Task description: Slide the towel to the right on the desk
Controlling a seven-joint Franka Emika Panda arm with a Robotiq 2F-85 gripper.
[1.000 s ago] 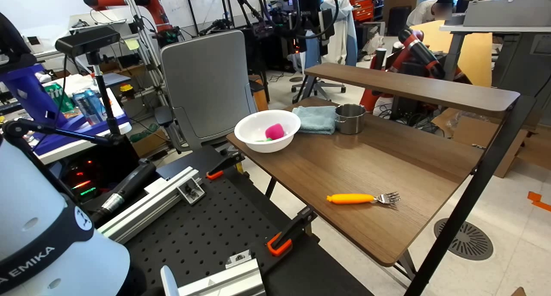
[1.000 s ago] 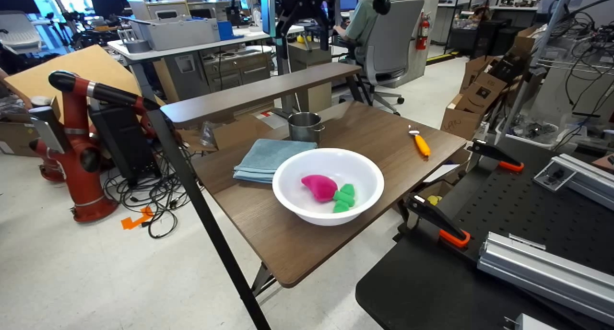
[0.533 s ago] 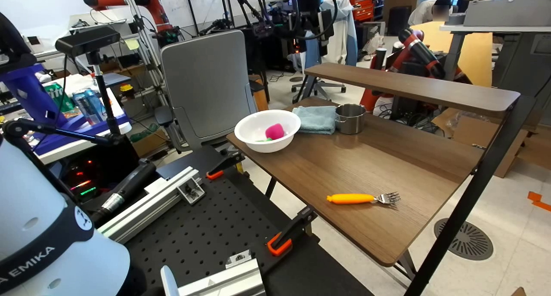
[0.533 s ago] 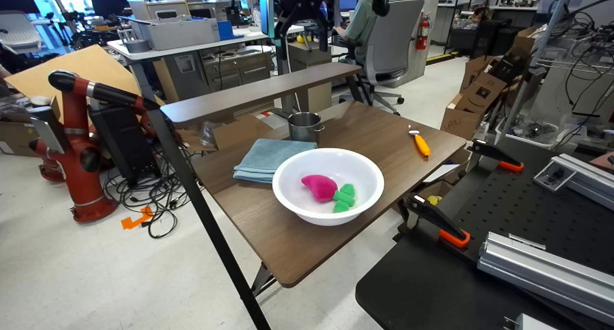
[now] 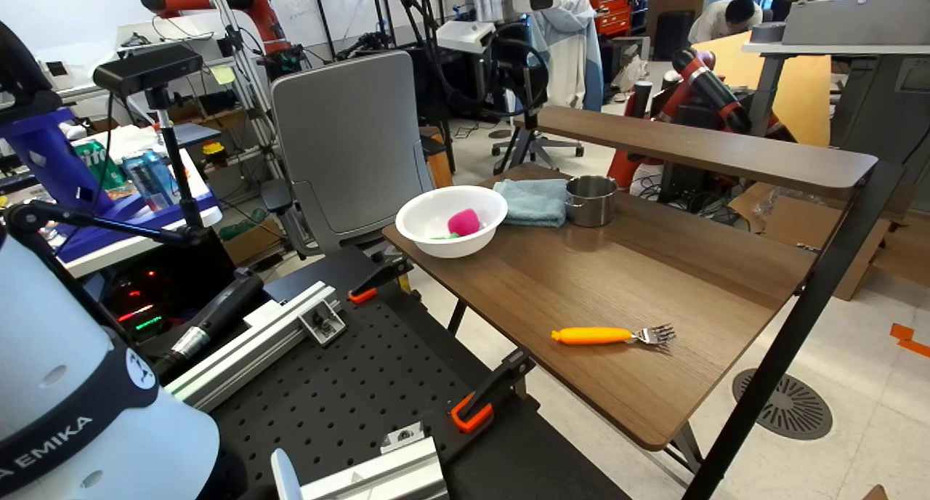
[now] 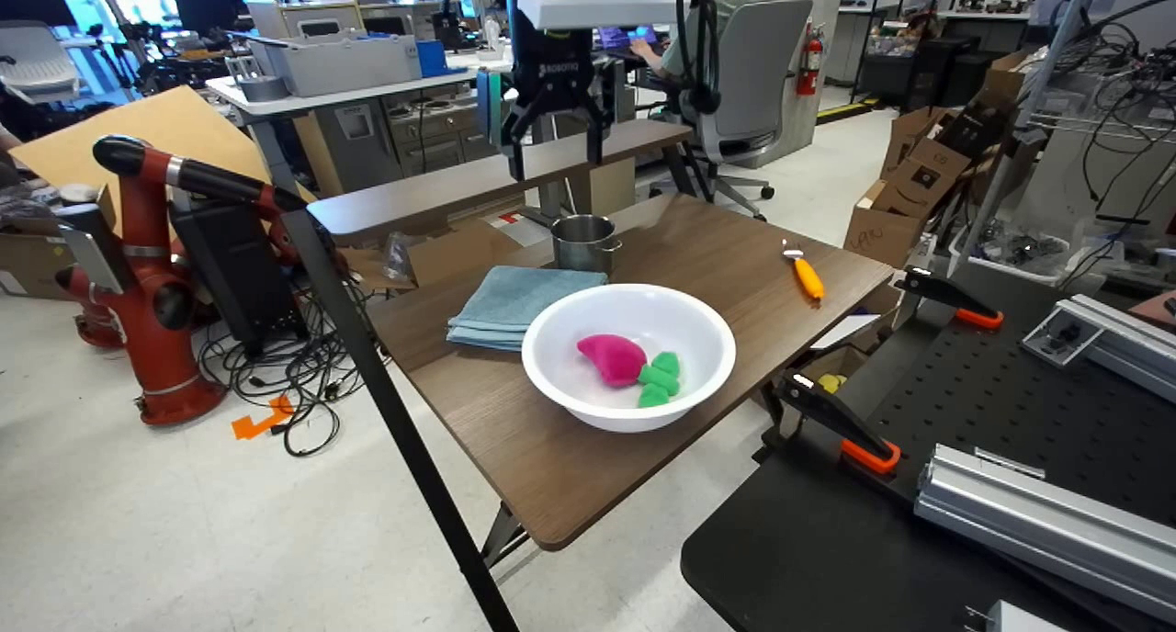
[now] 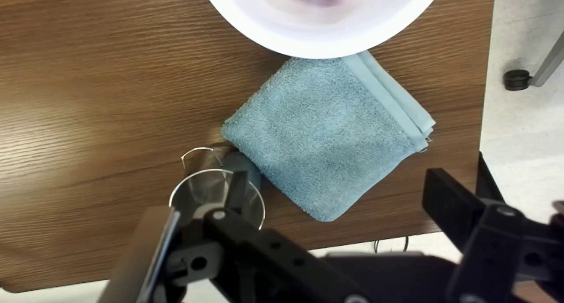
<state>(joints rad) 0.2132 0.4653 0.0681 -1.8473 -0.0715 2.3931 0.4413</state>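
The grey-blue folded towel point(image 7: 326, 135) lies flat on the brown desk point(image 7: 110, 96), between the white bowl point(image 7: 317, 43) and the metal cup point(image 7: 194, 199). The bowl's rim covers one towel corner in the wrist view. The towel also shows in both exterior views point(image 5: 534, 202) point(image 6: 519, 303). My gripper point(image 6: 557, 166) is open and empty, well above the desk with its fingers pointing down. In the wrist view the fingers point(image 7: 337, 184) are spread wide at either side of the towel's near corner. One finger overlaps the cup in that view. Nothing touches the towel from above.
A raised brown shelf point(image 5: 697, 140) runs along the desk's edge; my gripper is near its height. The bowl holds a pink toy point(image 6: 614, 359) and a green toy point(image 6: 660, 381). A fork with an orange handle point(image 5: 592, 335) lies on the desk. A black perforated board point(image 5: 341, 391) stands beside it.
My gripper has come down from higher up and shifted slightly left in both exterior views. The towel, bowl, cup and fork have not moved.
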